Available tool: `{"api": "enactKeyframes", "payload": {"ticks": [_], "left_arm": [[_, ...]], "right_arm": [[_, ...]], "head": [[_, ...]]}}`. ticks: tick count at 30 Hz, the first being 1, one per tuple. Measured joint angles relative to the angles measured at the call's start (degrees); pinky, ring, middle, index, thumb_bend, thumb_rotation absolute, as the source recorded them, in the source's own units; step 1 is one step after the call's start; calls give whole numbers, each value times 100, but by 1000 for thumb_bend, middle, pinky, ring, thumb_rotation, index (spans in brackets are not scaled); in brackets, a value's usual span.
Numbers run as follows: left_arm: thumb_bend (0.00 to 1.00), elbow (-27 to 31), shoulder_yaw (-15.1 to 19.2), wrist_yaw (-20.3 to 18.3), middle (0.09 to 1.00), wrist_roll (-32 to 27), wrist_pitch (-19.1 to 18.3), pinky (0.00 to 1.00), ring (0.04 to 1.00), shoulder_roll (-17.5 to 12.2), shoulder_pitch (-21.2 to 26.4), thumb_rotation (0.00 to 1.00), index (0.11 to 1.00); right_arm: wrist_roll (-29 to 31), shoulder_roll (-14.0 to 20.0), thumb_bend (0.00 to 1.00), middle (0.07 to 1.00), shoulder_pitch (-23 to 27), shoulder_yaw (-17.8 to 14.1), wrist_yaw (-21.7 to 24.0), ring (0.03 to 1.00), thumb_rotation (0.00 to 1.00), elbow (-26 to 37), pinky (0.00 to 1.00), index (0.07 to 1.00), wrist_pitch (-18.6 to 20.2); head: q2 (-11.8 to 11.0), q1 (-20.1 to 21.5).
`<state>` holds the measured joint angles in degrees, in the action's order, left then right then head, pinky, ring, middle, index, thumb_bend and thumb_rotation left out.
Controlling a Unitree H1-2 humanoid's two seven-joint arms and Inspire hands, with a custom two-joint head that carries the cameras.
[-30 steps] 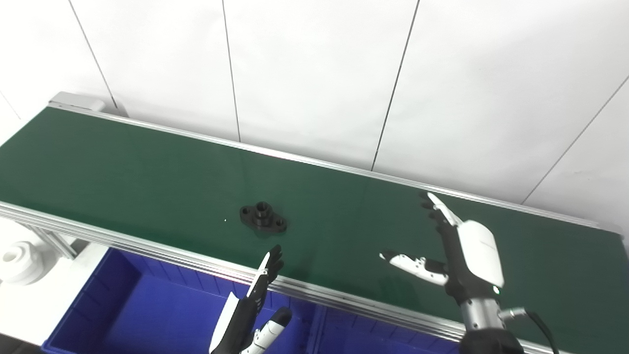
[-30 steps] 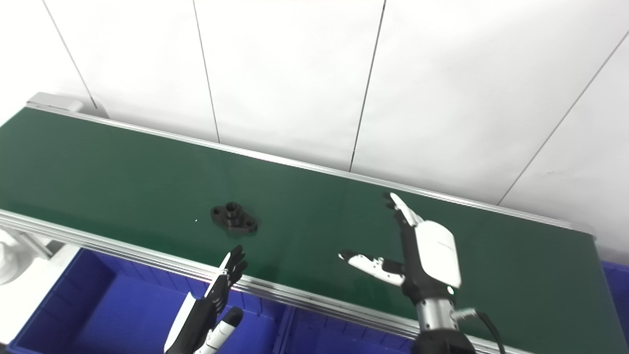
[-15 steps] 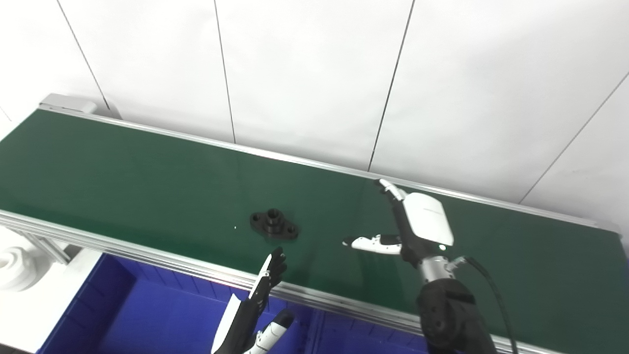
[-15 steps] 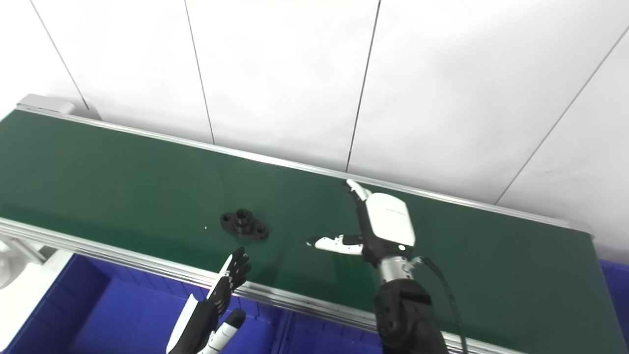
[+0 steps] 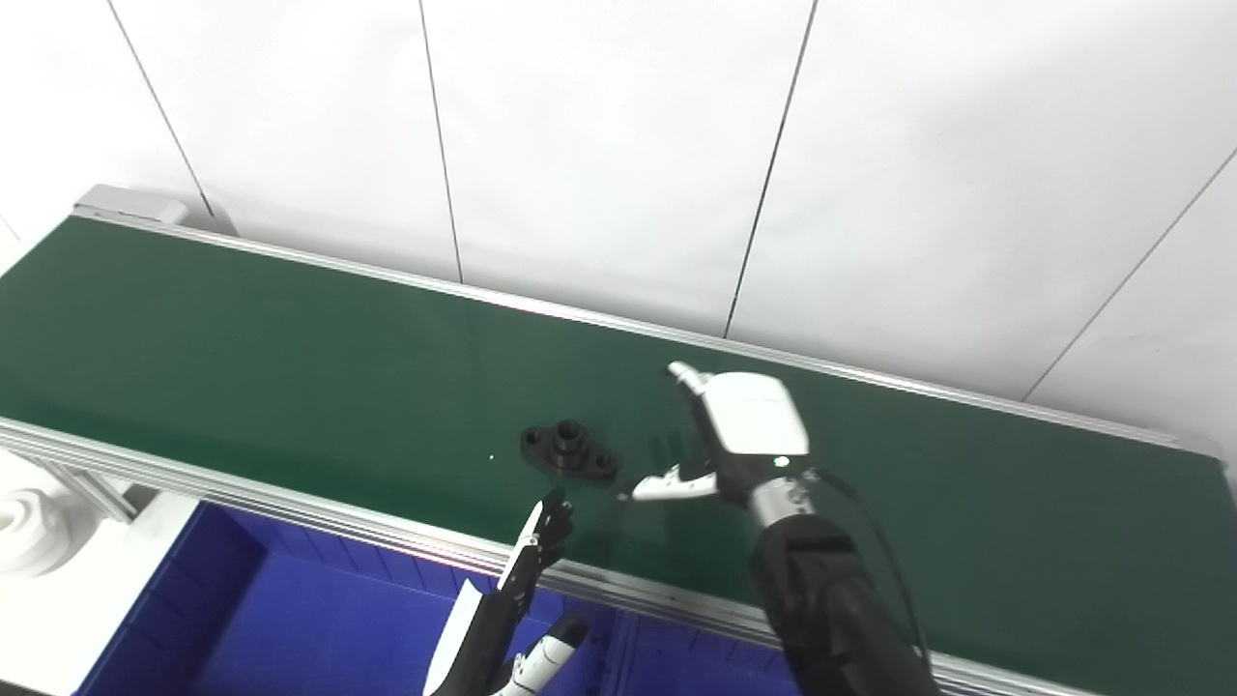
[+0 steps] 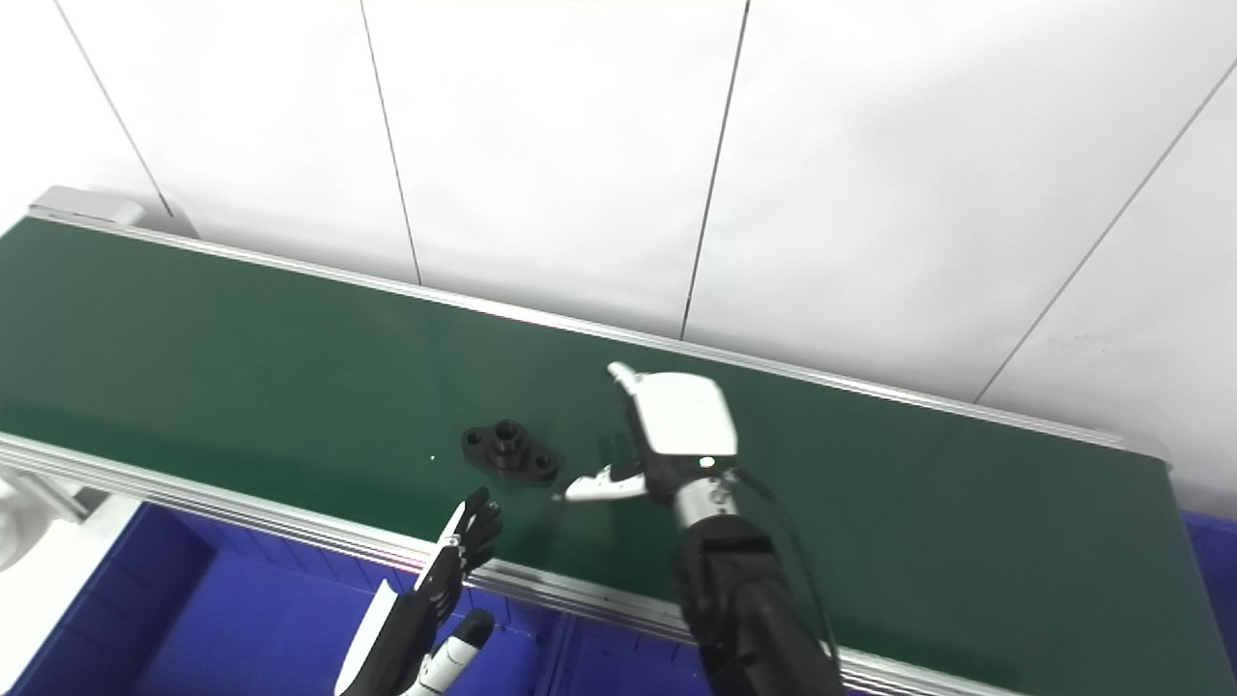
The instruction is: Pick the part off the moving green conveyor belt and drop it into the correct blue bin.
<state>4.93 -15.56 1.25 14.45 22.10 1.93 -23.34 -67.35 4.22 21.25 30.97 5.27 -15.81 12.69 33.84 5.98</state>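
A small black flanged part with a raised hub lies flat on the green conveyor belt, near its front edge. My right hand is open over the belt, just right of the part, its thumb tip a short gap from the part's flange. My left hand is open and empty, held flat at the belt's front rail, below the part and above a blue bin. The part also shows in the right eye view.
The belt's silver front rail runs between my hands and the bins. A second blue bin adjoins on the right. A white part sits on a white surface at far left. White wall panels stand behind the belt.
My right hand has swept left across the belt, from the right side to just beside the part. The part has drifted right. My left hand has barely moved.
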Motion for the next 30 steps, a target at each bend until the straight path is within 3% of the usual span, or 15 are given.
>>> {"api": "enactKeyframes", "payload": {"ticks": [11, 14, 20, 23, 25, 28, 29, 30], "left_arm": [[454, 2, -33, 9, 957, 84, 0, 913, 938, 114, -10, 888, 1000], [468, 2, -47, 9, 955, 84, 0, 914, 936, 115, -21, 893, 1000], [487, 9, -64, 11, 951, 89, 0, 915, 937, 121, -47, 894, 1000], [477, 13, -78, 11, 948, 86, 0, 916, 935, 121, -52, 894, 1000], [480, 16, -80, 11, 948, 87, 0, 915, 934, 121, -61, 895, 1000], [478, 42, -86, 11, 952, 88, -1, 916, 940, 123, -70, 895, 1000], [467, 46, -89, 11, 954, 88, -1, 912, 939, 123, -74, 891, 1000], [463, 47, -91, 11, 955, 87, -1, 909, 938, 123, -81, 888, 1000]], "right_arm": [[-86, -41, 945, 706, 135, 269, 184, 570, 631, -165, 467, 896, 73], [-85, -26, 938, 643, 212, 285, 318, 488, 623, -170, 400, 897, 144], [42, -24, 923, 640, 265, 259, 426, 464, 619, -172, 374, 899, 214], [138, -10, 903, 569, 279, 226, 438, 395, 590, -172, 301, 882, 225], [240, -8, 845, 446, 279, 174, 412, 298, 534, -173, 222, 863, 226], [564, -42, 621, 305, 254, 122, 293, 202, 306, -212, 147, 765, 222], [679, -73, 550, 288, 225, 112, 229, 192, 210, -243, 138, 607, 216], [790, -107, 526, 283, 189, 107, 140, 190, 174, -281, 135, 551, 207]], "head": [[35, -35], [44, -53], [70, -62], [88, -70], [97, -70], [105, -70], [114, -62], [123, -62]]}}
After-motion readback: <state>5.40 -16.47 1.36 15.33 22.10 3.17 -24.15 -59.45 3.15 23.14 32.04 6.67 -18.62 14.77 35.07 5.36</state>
